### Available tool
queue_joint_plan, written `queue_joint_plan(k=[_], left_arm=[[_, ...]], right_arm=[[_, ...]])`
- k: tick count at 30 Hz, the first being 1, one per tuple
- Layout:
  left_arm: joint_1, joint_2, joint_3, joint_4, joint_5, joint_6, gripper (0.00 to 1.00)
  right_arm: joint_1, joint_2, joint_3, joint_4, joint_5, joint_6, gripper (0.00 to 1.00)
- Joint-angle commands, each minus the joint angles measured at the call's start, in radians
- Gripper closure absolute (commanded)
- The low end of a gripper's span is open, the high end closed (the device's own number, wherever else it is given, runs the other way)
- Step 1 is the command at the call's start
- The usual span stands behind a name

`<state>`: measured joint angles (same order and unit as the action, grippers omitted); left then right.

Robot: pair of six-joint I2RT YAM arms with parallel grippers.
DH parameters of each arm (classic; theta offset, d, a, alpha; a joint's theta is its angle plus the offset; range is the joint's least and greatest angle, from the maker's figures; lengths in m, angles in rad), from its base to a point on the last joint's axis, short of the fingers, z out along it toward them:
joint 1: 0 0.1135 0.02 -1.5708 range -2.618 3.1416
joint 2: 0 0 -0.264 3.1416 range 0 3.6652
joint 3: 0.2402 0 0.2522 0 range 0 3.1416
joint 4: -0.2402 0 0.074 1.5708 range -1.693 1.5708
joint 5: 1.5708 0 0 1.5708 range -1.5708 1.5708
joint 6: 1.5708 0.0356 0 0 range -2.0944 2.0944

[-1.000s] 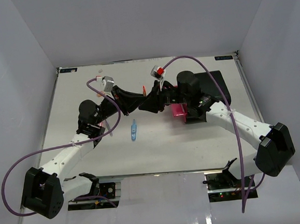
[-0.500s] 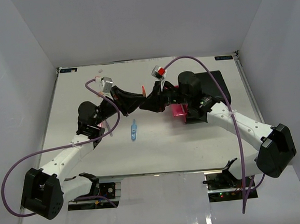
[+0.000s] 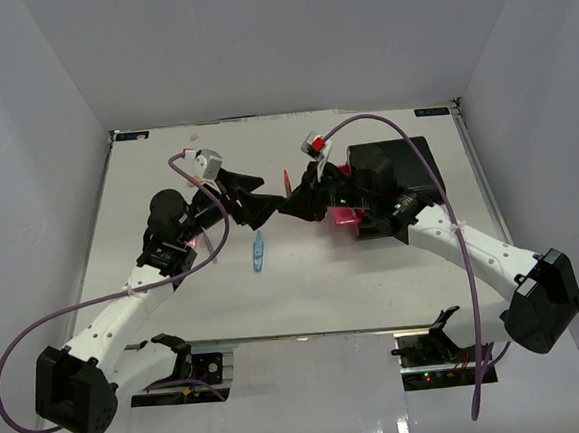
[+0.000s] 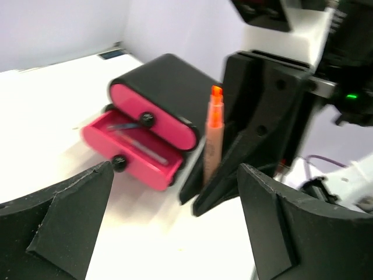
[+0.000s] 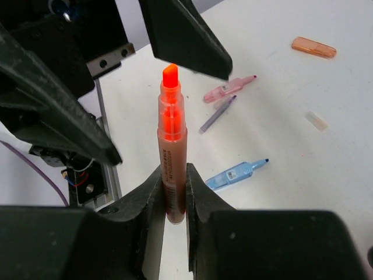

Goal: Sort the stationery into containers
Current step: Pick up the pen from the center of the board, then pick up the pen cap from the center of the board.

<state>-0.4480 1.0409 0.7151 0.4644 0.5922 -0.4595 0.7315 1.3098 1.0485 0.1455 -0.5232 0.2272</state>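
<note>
Right wrist view: the right jaws pinch a probably light, stiff, slick orange highlighter point(image 5: 172, 157) low on its barrel, upright near the open pink drawer point(image 4: 145, 169); left jaws spread.

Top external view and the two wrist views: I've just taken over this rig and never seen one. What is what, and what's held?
The top view looks from above and behind on the left arm and the right arm, bolted at the near edge of the table. Each wrist view comes from a camera on that arm, looking past its own fingers. The right gripper is shut on an orange highlighter, upright, tip bare. The left gripper is open, facing it. A black cabinet stands there with a pink drawer pulled out, pens inside. Loose lie a light-blue pen, a pink pen, a greyish pen and an orange piece, perhaps its cap.
</note>
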Motion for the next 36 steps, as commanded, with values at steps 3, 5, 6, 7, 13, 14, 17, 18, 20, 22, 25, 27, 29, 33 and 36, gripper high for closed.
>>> queue_joint_plan(k=[3,5,6,7,13,14,17,18,20,22,25,27,29,33,36], left_arm=[[0.002,-0.038,0.142,-0.434,-0.262,0.256,0.02],[0.003,-0.024,0.171,-0.527,-0.357,0.317,0.02],[0.003,-0.006,0.194,-0.593,-0.383,0.356,0.02],[0.003,0.005,0.207,-0.616,-0.408,0.376,0.02],[0.006,0.141,0.264,-0.685,-0.519,0.537,0.05],[0.008,0.168,0.27,-0.685,-0.517,0.557,0.06],[0.014,0.303,0.319,-0.69,-0.509,0.64,0.07],[0.015,0.342,0.34,-0.711,-0.49,0.663,0.07],[0.022,0.464,0.412,-0.733,-0.486,0.723,0.08],[0.029,0.539,0.466,-0.77,-0.474,0.754,0.09],[0.043,0.657,0.556,-0.796,-0.454,0.797,0.12],[0.055,0.731,0.618,-0.822,-0.45,0.818,0.14],[0.063,0.774,0.659,-0.848,-0.459,0.823,0.17],[0.077,0.824,0.701,-0.854,-0.479,0.74,0.2],[0.088,0.821,0.708,-0.853,-0.546,0.555,0.2]], right_arm=[[-0.029,-0.067,-0.018,-0.092,0.106,-0.032,0.92],[-0.037,-0.096,-0.03,-0.125,0.135,-0.045,0.92],[-0.041,-0.106,-0.044,-0.135,0.141,-0.051,0.92],[-0.044,-0.115,-0.05,-0.142,0.146,-0.06,0.92],[-0.055,-0.202,-0.097,-0.224,0.201,-0.103,0.92],[-0.058,-0.224,-0.102,-0.23,0.21,-0.114,0.92],[-0.066,-0.265,-0.125,-0.236,0.216,-0.115,0.92],[-0.066,-0.273,-0.13,-0.236,0.215,-0.117,0.92],[-0.066,-0.291,-0.142,-0.238,0.198,-0.115,0.92],[-0.066,-0.302,-0.154,-0.238,0.187,-0.115,0.92],[-0.066,-0.325,-0.185,-0.238,0.181,-0.114,0.92],[-0.069,-0.337,-0.199,-0.236,0.175,-0.112,0.92],[-0.069,-0.345,-0.206,-0.236,0.172,-0.111,0.92],[-0.069,-0.351,-0.22,-0.235,0.173,-0.111,0.92],[-0.069,-0.351,-0.231,-0.235,0.178,-0.111,0.92]])
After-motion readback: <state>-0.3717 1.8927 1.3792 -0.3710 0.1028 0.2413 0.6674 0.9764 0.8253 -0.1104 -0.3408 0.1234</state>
